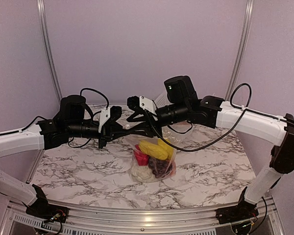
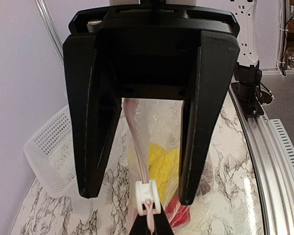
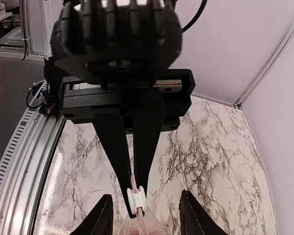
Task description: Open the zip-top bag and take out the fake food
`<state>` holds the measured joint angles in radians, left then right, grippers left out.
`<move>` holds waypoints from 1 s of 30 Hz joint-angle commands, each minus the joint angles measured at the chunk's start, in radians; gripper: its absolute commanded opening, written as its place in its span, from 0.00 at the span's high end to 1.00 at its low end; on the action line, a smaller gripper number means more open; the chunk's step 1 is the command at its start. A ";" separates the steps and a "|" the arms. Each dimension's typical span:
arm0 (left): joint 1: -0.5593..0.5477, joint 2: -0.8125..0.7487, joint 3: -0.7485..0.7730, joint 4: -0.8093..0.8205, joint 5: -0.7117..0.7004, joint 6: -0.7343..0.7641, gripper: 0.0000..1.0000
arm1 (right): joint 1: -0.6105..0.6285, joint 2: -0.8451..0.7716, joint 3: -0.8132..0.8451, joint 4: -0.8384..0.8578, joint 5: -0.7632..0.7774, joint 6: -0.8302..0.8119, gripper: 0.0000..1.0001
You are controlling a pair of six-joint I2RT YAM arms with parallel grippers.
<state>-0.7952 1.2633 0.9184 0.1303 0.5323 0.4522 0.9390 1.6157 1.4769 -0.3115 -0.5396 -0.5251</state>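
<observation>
At the centre of the white, grey-veined marble table (image 1: 78,169), your clear, crinkly zip-top bag (image 1: 138,147) hangs upright from its top edge. Its bottom seems to rest on the surface, so the fake food (image 1: 154,155) (yellow, red, white and dark toy pieces) sags low, away from the zip.

Your left gripper (image 3: 134,188), reaching in from 9 o'clock, is clamped tight on the pink zip strip (image 2: 137,142), just beside the small white plastic slider (image 2: 148,195). I read that as an anchor, keeping the strip taut.

Your right gripper (image 2: 138,196), coming from 3 o'clock, stands part open with nothing in it, a finger on either side of the slider. That straddle suits a pinch on the slider, then a pull toward 3 o'clock.

The white perforated plastic basket (image 2: 49,152) sits at 8 o'clock in the left wrist view, probably to receive the food.
</observation>
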 commanded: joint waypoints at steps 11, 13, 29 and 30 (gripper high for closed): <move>-0.007 -0.016 0.014 0.042 -0.015 -0.044 1.00 | 0.009 0.015 0.053 -0.028 0.016 0.013 0.83; -0.007 -0.020 0.011 0.047 -0.015 -0.049 1.00 | 0.009 0.013 0.052 -0.027 0.020 0.014 0.87; 0.067 -0.142 -0.123 0.221 -0.051 -0.171 1.00 | -0.066 -0.100 -0.091 -0.005 0.091 0.057 0.97; 0.079 -0.149 -0.132 0.235 -0.052 -0.181 1.00 | -0.077 -0.113 -0.103 -0.007 0.094 0.062 0.97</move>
<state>-0.7563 1.1763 0.8169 0.2565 0.4816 0.3244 0.9146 1.5654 1.4147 -0.2867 -0.5018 -0.4927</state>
